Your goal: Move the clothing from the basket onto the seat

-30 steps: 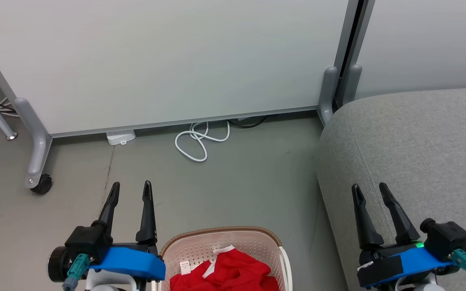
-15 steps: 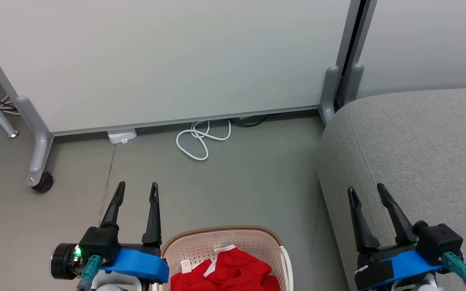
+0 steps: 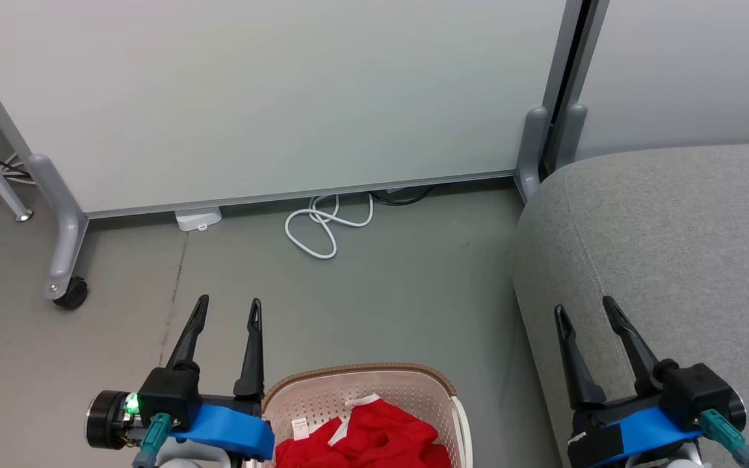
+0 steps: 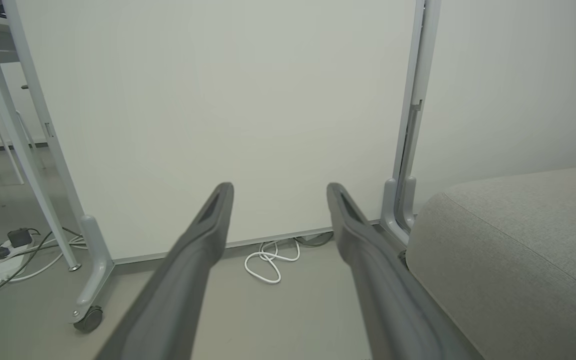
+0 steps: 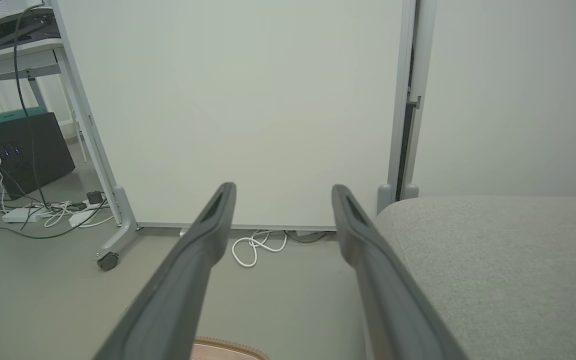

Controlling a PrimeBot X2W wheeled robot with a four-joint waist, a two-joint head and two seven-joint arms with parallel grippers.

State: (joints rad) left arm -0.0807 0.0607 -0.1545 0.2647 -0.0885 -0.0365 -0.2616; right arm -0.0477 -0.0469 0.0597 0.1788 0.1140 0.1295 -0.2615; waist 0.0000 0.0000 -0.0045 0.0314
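left gripper (image 3: 229, 301) — fingers spread, empty | right gripper (image 3: 584, 305) likewise, beside seat (image 3: 673, 227) | clothing (image 3: 365, 439) in basket (image 3: 348, 376) — beside left gripper

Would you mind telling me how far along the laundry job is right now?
Done: nothing yet; the visible part of the seat is bare. In hand: nothing; the left pincer and right pincer are both open and empty. Left: the red clothing lies in the basket, and all of it must go onto the seat.
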